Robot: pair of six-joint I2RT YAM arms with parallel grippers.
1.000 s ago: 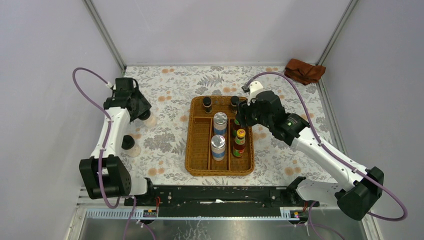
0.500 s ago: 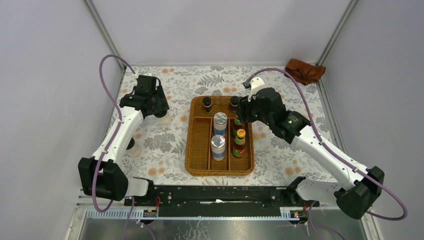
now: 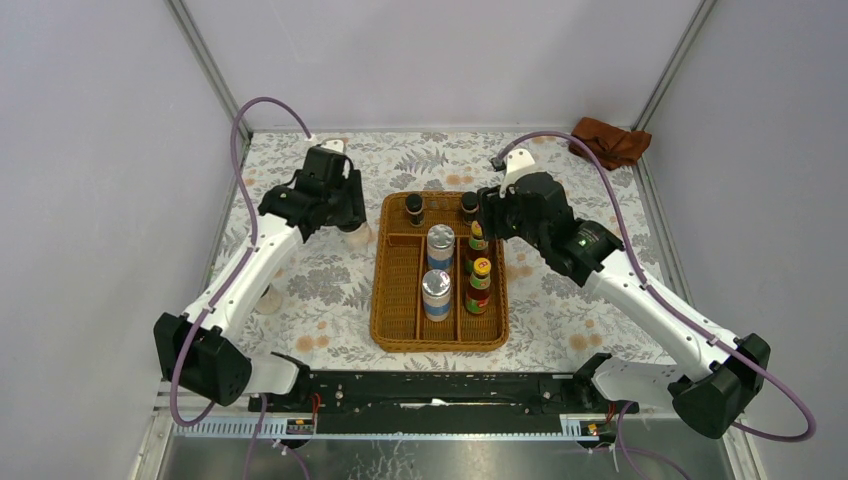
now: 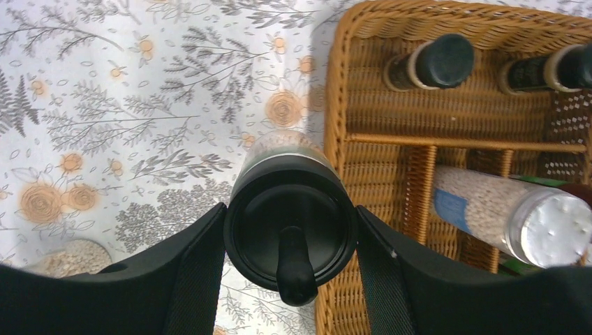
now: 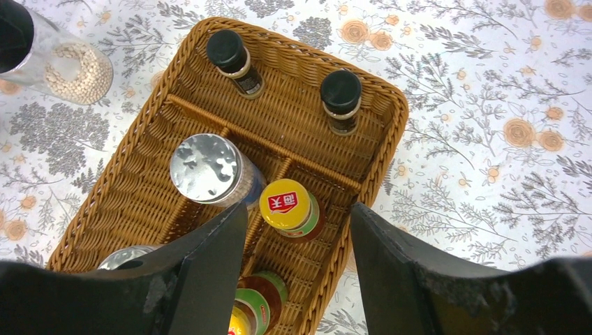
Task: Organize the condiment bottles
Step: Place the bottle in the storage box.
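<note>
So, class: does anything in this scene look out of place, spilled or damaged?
Nothing spilled or damaged. One clear jar stands alone on the tablecloth by the left arm, outside the wicker tray; the left tool holds its twin.

**Bottles only half seen**

From above, the left arm (image 3: 250, 268) covers most of the clear jar (image 3: 268, 300) on the table. In the right wrist view, a black finger (image 5: 202, 279) hides most of the nearer silver-lidded shaker (image 5: 129, 257). The bottom edge cuts off the nearer sauce bottle (image 5: 253, 306).
</note>
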